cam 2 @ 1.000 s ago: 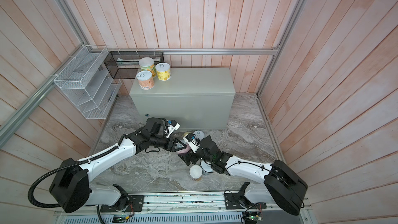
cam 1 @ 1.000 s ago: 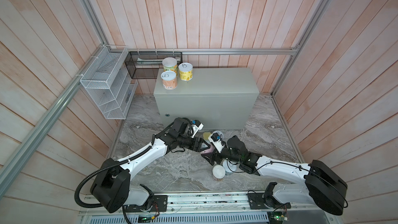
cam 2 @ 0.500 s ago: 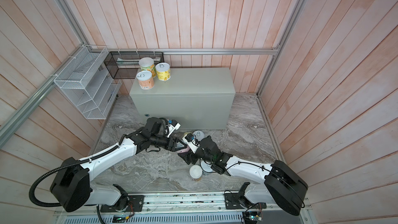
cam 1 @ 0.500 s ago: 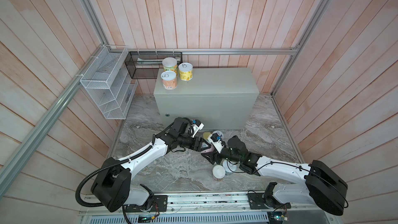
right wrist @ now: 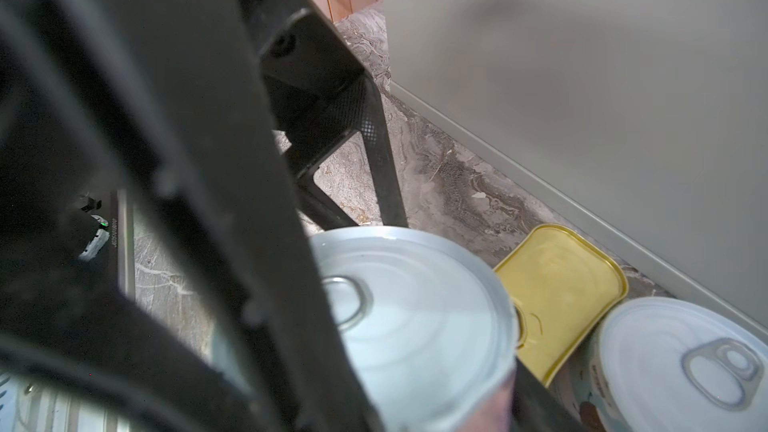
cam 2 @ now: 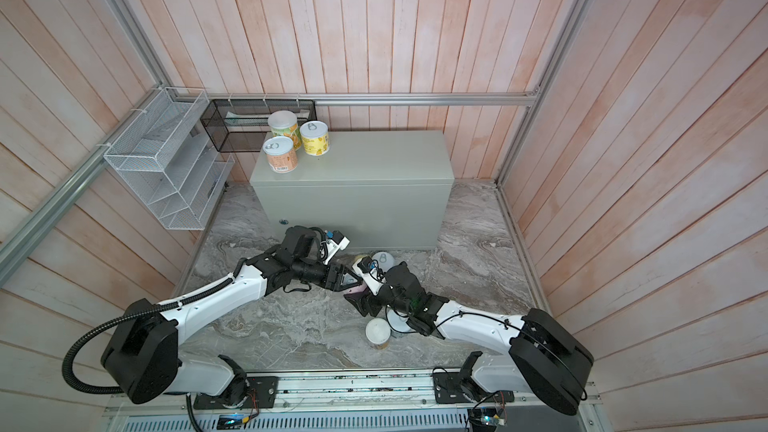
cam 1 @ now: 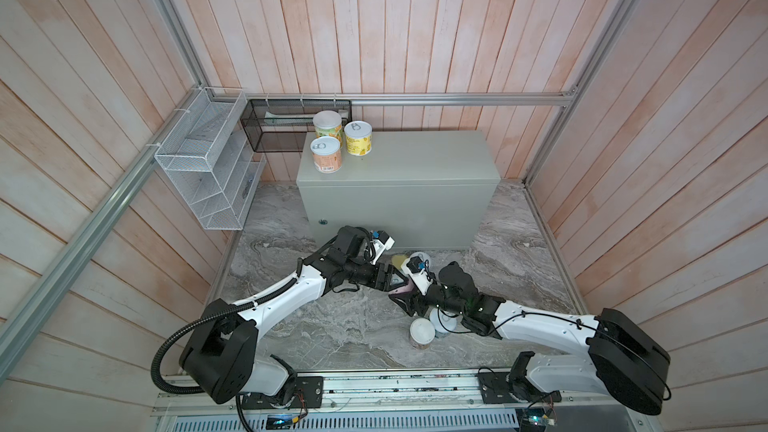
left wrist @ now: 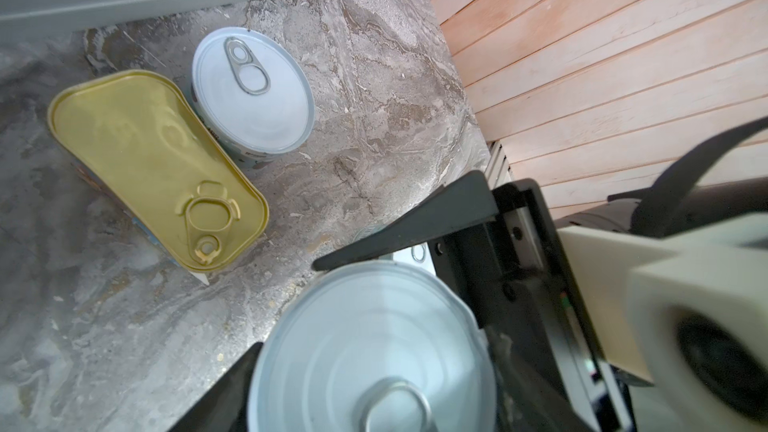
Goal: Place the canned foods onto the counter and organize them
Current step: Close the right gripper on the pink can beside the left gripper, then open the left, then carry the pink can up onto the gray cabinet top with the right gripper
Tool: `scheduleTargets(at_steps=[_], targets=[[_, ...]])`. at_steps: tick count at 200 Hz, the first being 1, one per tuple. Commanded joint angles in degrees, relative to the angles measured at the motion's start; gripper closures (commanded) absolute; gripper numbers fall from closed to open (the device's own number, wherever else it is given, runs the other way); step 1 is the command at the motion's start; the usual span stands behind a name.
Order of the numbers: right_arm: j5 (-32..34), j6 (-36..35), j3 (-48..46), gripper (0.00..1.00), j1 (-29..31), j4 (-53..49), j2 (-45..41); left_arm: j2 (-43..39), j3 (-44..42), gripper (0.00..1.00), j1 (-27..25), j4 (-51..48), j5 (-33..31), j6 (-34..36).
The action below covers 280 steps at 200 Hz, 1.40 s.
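Above the stone floor in front of the counter [cam 1: 415, 168] my two grippers meet at a pink-labelled can [cam 2: 359, 288] with a silver pull-tab lid [left wrist: 374, 347]. My right gripper [cam 1: 406, 297] is shut on this can, one finger [left wrist: 407, 226] against its side. My left gripper [cam 1: 394, 282] stands open around the same can, its meshed finger [right wrist: 370, 126] apart from it. A flat gold tin [left wrist: 153, 160] and a silver-lidded can [left wrist: 253, 89] stand just beyond. Three cans [cam 1: 336, 141] sit on the counter's back left corner.
A white-lidded can [cam 1: 422, 332] stands near the front, with another can [cam 1: 442, 320] partly under my right arm. A white wire basket [cam 1: 203, 168] hangs on the left wall and a black mesh basket [cam 1: 291, 126] behind the counter.
My left gripper's jaws have opened off the pink-labelled can while my right gripper's jaws have closed on it. Both arms stay about where they were.
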Motion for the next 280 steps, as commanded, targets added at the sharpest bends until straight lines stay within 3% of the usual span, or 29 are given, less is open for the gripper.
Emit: scheduleTargets(at_steps=[1, 85, 130, 194, 231, 280], targets=[[2.4, 1.0, 0.1, 0.36, -0.2, 3.0, -0.4, 0.5, 1.5, 0.00, 0.2, 1.0, 1.0, -0.1], [5.6, 2.3, 0.4, 0.37, -0.4, 3.9, -0.6, 0.1, 1.1, 0.00, 2.7, 0.4, 0.0, -0.1], [9.5, 4.0, -0.4, 0.37, -0.4, 4.0, -1.5, -4.8, -5.2, 0.00, 3.6, 9.4, -2.3, -5.6], [13.2, 4.7, -0.1, 0.37, -0.6, -0.2, -8.4, -11.6, -11.2, 0.00, 3.7, 17.2, -10.2, -9.7], [13.4, 5.4, -0.1, 0.37, -0.7, -4.0, -14.2, -17.2, -14.7, 0.00, 3.6, 18.0, -14.6, -8.3], [15.3, 6.1, -1.3, 0.36, -1.2, -6.2, -25.1, -25.1, -24.3, 0.00, 3.6, 26.5, -23.6, -7.3]])
